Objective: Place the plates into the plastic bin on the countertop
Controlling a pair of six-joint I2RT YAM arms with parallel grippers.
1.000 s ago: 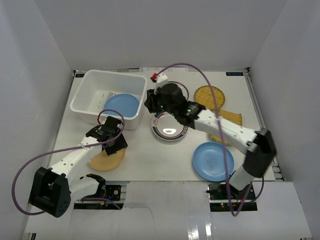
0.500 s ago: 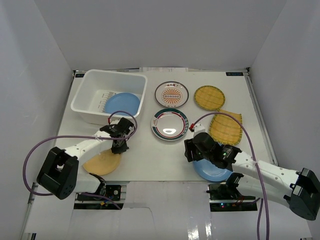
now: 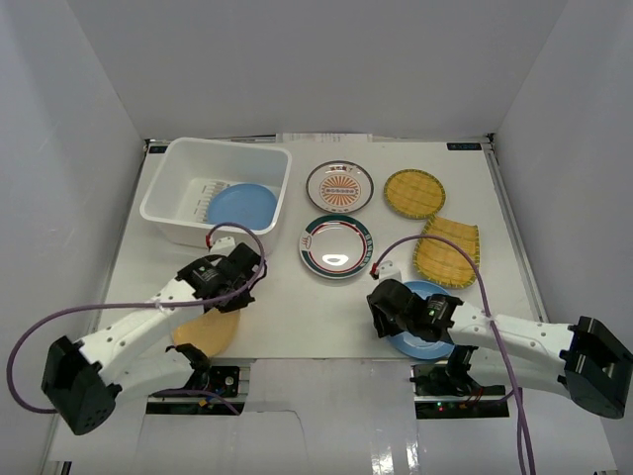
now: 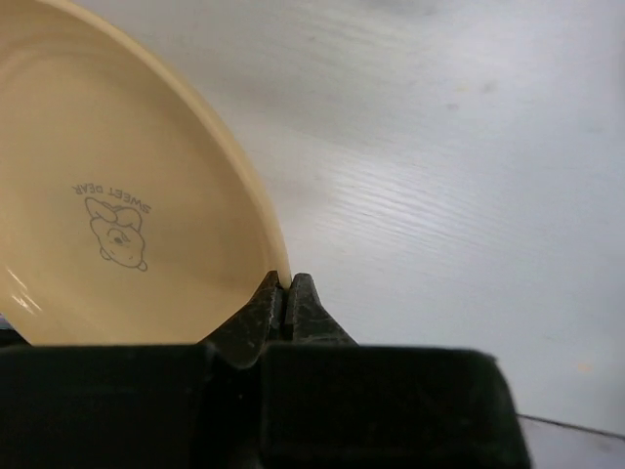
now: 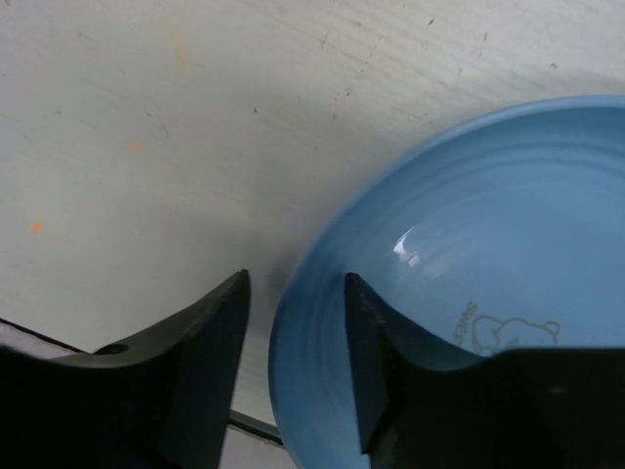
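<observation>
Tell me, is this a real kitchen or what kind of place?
Probably a robot testing booth, not a kitchen: plain grey walls box in a white tabletop, with two robot arms bolted on.

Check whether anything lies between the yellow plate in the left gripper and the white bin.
Nothing visible does. The left gripper is shut on the rim of the yellow plate, and only bare table lies between it and the bin. The bin's near wall must be cleared; a blue plate already lies inside.
</observation>
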